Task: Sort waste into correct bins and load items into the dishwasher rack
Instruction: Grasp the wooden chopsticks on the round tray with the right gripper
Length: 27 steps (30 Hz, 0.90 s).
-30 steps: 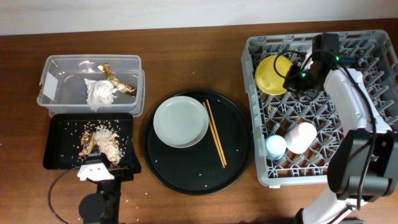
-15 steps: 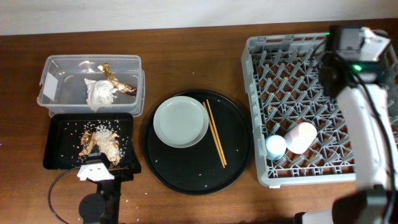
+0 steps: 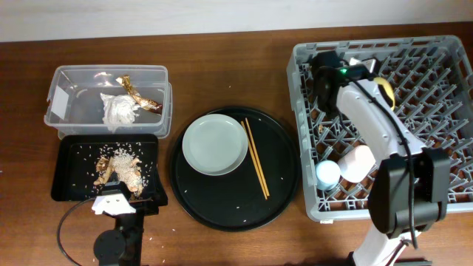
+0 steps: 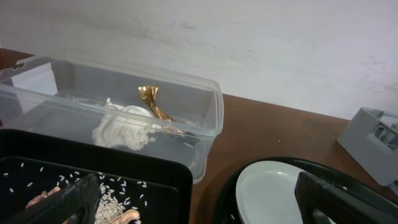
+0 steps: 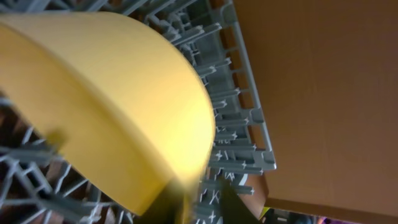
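Right arm [image 3: 367, 124] arches over the dishwasher rack [image 3: 443, 111] near the table's right edge; right gripper [image 5: 200, 198] is opening and has let go of the yellow bowl [image 5: 106, 93].

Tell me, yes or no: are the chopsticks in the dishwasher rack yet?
No, the chopsticks lie on the round black tray beside the plate, outside the rack.

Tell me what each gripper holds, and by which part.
The right gripper has let go of the yellow bowl and holds nothing. The left gripper is open and holds nothing.
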{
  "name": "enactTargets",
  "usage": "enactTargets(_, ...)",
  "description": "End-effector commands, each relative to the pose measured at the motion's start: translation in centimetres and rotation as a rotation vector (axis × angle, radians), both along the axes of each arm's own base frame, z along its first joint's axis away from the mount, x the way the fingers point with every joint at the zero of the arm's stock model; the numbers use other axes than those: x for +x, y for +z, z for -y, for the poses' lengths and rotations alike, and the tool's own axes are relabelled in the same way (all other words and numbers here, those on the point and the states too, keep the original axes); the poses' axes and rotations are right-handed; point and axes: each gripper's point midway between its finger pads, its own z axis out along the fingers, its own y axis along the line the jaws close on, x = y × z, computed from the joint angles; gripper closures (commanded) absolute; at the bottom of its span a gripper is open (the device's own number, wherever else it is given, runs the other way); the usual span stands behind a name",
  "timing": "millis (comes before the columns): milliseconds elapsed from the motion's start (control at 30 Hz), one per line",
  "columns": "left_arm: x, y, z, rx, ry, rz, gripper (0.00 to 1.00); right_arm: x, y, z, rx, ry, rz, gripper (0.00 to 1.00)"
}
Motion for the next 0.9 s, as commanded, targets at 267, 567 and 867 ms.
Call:
enactTargets(267, 0.0, -0.2, 0.2, 0.019, -0.009, -0.001, 0.01, -2.9, 2.1, -21.8, 0.902, 0.501, -0.045, 0.48)
enactTargets(567, 0.0, -0.2, 0.2, 0.019, -0.009, -0.001, 0.01, -11.1, -9.9, -31.7, 1.090, 0.551, -0.385, 0.68)
enactTargets(867, 0.0, -0.2, 0.2, 0.019, -0.009, -0.001, 0.01, -8.5, -14.6, -28.4, 0.989, 0.536, -0.287, 0.74)
